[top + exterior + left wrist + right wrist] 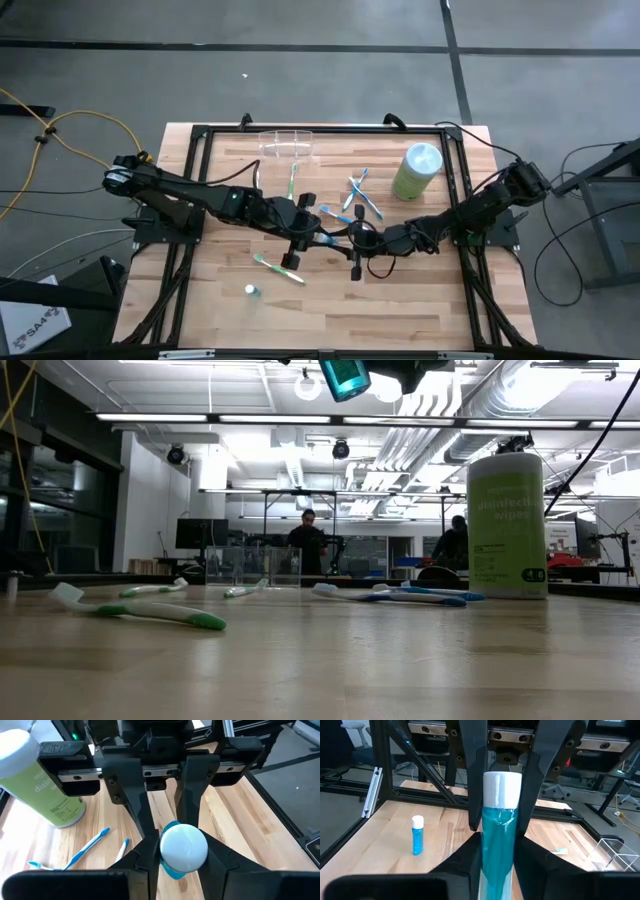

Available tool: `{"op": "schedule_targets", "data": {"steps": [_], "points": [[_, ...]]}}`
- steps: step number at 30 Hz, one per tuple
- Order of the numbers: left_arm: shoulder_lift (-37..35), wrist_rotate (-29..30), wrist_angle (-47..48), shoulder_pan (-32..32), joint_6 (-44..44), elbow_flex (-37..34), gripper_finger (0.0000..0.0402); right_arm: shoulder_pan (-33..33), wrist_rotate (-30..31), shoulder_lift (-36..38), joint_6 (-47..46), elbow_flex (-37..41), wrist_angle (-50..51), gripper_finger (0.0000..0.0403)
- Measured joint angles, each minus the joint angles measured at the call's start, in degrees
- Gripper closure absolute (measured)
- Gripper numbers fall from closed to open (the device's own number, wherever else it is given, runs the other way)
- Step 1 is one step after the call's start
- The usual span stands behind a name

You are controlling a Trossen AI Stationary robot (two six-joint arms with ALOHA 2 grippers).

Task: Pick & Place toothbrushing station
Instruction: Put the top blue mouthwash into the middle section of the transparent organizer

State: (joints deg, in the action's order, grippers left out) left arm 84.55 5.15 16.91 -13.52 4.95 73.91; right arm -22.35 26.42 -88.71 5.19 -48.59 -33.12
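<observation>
A teal tube with a white cap [498, 820] hangs high above the table's middle between both grippers, and shows at the low view's top [345, 375]. My left gripper [182, 846] comes from the table's left and my right gripper [498, 840] from its right. They meet nose to nose [345, 238], each shut on the tube. The toothbrushing station [287, 143], a clear holder, stands on the table near the far edge; it also shows in the low view [250, 565]. No gripper touches it. My left gripper pinches the tube's white cap end [183, 847] between its two fingers, coming from the table's left and slanting a little down. The cap faces back along the fingers. The tube is lifted clear of the table. My right gripper pinches the tube's teal body [497, 855] between its two fingers, coming level from the table's right. The tube lies along the fingers and sticks out past their ends, cap foremost. It hangs about level, clear of the table.
A light green canister [417, 170] stands at the far right. Blue toothbrushes [360, 195] lie beside it, one green toothbrush [293, 180] near the holder, another [278, 268] toward the near left. A second small teal tube [251, 290] stands near the front.
</observation>
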Motion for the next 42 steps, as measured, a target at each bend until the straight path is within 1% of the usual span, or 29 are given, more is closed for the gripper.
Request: {"op": "schedule_targets", "data": {"steps": [9, 17, 19, 23, 26, 28, 31, 34, 37, 42], "points": [[0.07, 0.00, -0.20, -0.31, -0.45, -0.02, 0.0312, -0.04, -0.26, 0.09, -0.92, -0.16, 1.10, 0.0242], [0.09, 0.20, 0.87, -0.31, -1.77, -0.02, 0.0312, -0.15, -0.07, 0.09, -1.02, -0.21, 2.14, 0.0207], [0.13, 0.41, 2.46, -0.34, -1.99, -0.12, 0.0312, -0.15, 1.28, 0.15, -0.87, -0.25, 2.74, 0.0200], [0.28, 1.03, 3.36, -0.59, -1.99, -0.24, 0.0312, -0.17, 3.61, 0.33, -0.98, -0.34, 5.40, 0.0189], [0.26, 1.10, 3.99, -0.59, -1.99, -0.22, 0.0312, -0.13, 3.83, 0.31, -1.07, -0.34, 6.63, 0.0181], [0.26, 2.55, 5.14, -0.59, -1.98, -0.22, 0.0312, -0.17, 3.85, 0.40, -1.34, -0.34, 7.57, 0.0176], [0.20, 4.96, 6.99, -0.59, -1.97, -0.20, 0.0312, -0.33, 3.80, 1.52, -3.74, -0.29, 11.22, 0.0173], [0.16, 5.83, 7.68, 0.02, -1.97, -0.20, 0.0312, -0.62, 3.75, 2.92, -8.08, -0.27, 16.46, 0.0172], [-0.32, 5.93, 8.69, 1.44, -2.54, -0.19, 0.0312, -1.39, 3.80, 3.81, -12.06, -0.25, 19.80, 0.0172], [-2.52, 6.19, 13.10, 6.28, -5.68, -0.11, 0.0312, -3.90, 3.54, 3.98, -15.85, -0.21, 21.16, 0.0172]]}}
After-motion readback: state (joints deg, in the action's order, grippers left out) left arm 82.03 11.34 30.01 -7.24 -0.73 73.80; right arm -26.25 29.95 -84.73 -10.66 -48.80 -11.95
